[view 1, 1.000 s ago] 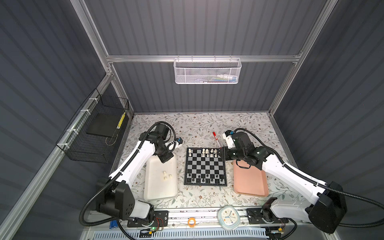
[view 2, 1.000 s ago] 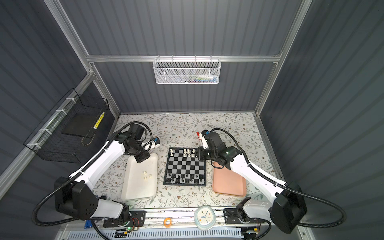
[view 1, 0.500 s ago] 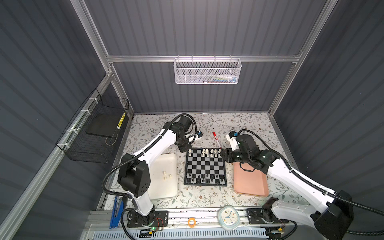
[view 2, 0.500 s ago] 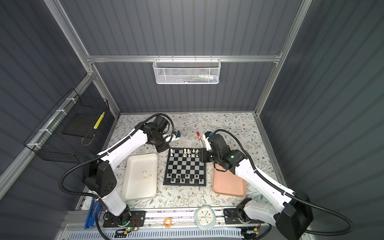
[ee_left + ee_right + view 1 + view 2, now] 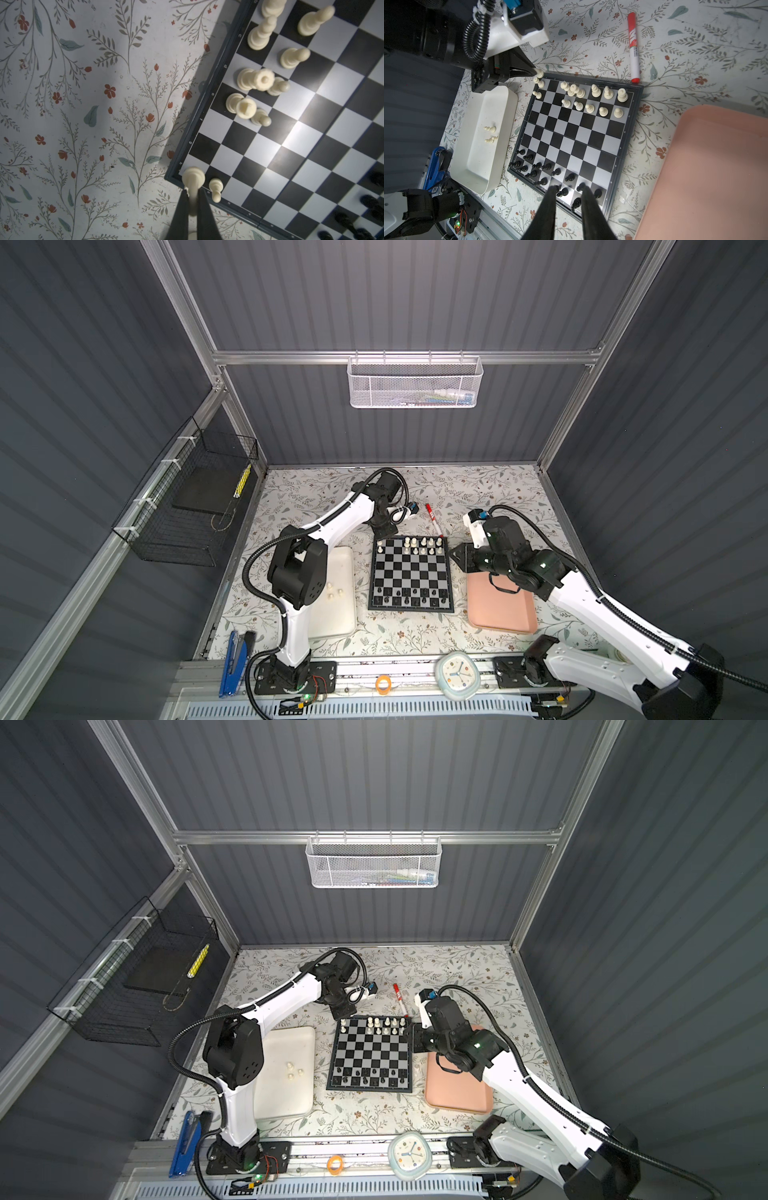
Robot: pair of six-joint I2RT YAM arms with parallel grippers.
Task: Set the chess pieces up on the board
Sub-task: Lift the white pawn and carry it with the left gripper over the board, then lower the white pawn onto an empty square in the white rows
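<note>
Clamped on an upright white piece (image 5: pixel 193 176), the left gripper (image 5: pixel 192 193) holds it right over the far left corner square of the board (image 5: pixel 311 133), while the right gripper (image 5: pixel 569 188) waits part-open, empty, farther off.

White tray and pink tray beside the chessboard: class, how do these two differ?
The white rectangular plastic tray holds a few cream chess pieces; the pink rectangular plastic tray shows none. The white tray lies left of the black-and-silver chessboard, the pink tray right. Both are shallow and rectangular.

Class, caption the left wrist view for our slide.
Left tool grips a cream chess piece at the board corner, beside a pawn.
</note>
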